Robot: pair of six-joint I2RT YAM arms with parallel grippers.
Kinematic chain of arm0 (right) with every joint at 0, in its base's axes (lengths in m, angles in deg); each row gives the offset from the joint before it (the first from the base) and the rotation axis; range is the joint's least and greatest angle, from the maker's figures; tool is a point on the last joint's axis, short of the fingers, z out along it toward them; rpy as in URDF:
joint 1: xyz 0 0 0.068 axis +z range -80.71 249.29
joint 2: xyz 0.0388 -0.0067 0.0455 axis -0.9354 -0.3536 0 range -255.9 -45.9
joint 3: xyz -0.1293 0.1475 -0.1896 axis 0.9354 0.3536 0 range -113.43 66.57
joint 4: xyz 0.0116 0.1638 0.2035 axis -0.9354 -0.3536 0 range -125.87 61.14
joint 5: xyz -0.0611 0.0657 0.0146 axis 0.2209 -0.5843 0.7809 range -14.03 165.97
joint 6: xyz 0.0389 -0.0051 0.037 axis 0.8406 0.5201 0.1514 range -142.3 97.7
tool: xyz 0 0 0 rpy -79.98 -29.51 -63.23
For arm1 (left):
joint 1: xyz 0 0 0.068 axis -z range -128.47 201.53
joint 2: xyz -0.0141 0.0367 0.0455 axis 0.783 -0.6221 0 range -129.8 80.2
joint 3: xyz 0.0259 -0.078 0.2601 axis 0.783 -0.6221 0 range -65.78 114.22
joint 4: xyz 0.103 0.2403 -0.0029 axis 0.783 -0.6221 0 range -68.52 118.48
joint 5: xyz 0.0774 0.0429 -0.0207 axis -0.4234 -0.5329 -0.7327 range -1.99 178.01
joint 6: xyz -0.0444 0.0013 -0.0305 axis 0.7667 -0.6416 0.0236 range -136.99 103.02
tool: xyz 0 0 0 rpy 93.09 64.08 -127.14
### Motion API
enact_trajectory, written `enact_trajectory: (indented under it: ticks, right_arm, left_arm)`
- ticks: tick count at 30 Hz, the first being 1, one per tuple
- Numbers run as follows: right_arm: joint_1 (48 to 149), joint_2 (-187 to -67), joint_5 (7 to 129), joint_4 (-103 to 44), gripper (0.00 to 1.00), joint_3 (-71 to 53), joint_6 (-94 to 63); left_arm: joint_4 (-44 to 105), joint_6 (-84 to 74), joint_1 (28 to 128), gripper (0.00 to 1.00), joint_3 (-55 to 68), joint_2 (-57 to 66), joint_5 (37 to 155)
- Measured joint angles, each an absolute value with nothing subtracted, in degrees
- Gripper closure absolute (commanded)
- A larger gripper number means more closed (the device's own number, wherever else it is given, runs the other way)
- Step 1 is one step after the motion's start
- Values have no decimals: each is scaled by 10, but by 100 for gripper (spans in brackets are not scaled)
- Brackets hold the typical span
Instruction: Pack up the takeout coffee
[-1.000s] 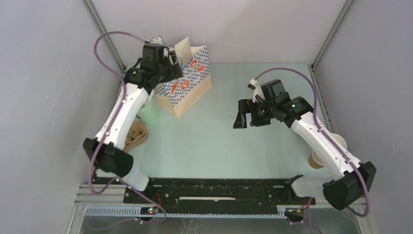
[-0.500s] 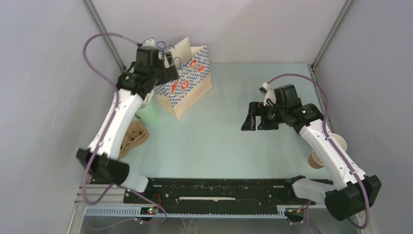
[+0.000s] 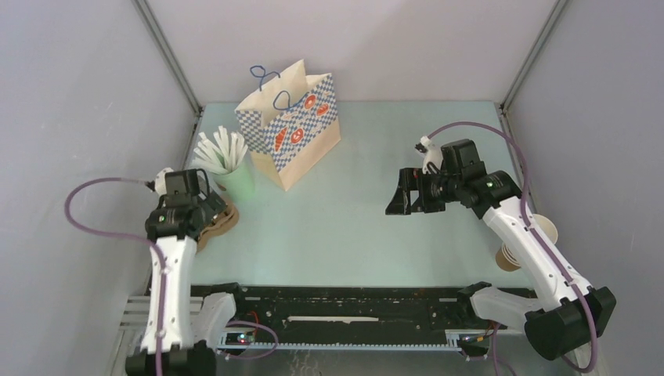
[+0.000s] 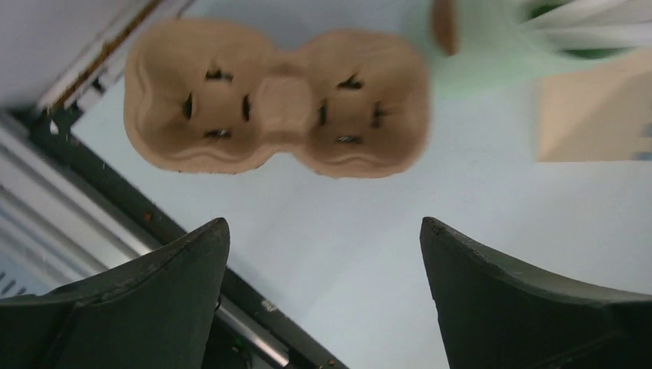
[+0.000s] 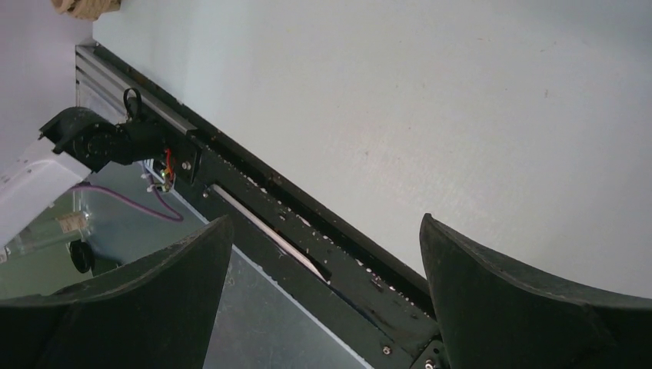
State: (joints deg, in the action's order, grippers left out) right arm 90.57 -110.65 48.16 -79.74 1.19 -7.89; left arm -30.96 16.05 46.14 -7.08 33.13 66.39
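takeout coffee: no lidded cup shows in any view. it may sit inside the checkered paper bag (image 3: 301, 137), whose mouth opens upward; cannot tell.

left gripper (image 4: 323, 231): fingers spread wide, nothing between them. it hangs over the table (image 3: 344, 235) near the left edge, just beside a brown pulp cup carrier (image 4: 277, 96).
right gripper (image 5: 324, 223): fingers spread wide, empty, held above bare table right of centre.

also present: pale green cup of white sticks (image 3: 235, 176) just left of the bag; stack of lidless paper cups (image 3: 517, 251) by the right arm.

handling, as judgement only: a paper cup of this sort is light and thin-walled, heavier and sloshing if filled. the wall dents under a hard squeeze and the press-on lid can pop. best hold is across the wall below the lid rim, cup kept upright, grip gentle. the lid itself is likely slick.

writing: the bag carries blue-and-white checks with orange-red oval marks; too small to read. no other label legible.
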Motion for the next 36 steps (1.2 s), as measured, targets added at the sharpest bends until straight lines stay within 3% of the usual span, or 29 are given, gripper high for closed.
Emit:
enact_trajectory:
  ticks: [10, 13, 22, 29, 36]
  right_arm:
    - [923, -1069, 476, -792, 0, 35, -83]
    - [919, -1049, 480, -792, 0, 45, -85]
    - [914, -1037, 484, -791, 0, 60, -85]
    - [914, -1041, 484, -788, 0, 60, -85]
    - [913, -1053, 482, -784, 0, 60, -85]
  left_arm:
    - [-245, 122, 296, 4, -147, 163, 758]
    - [-213, 100, 266, 9, -154, 142, 786]
    - [-165, 69, 251, 25, -158, 89, 822]
    - [-161, 60, 250, 28, -158, 82, 810]
    - [-156, 49, 250, 37, -158, 74, 805]
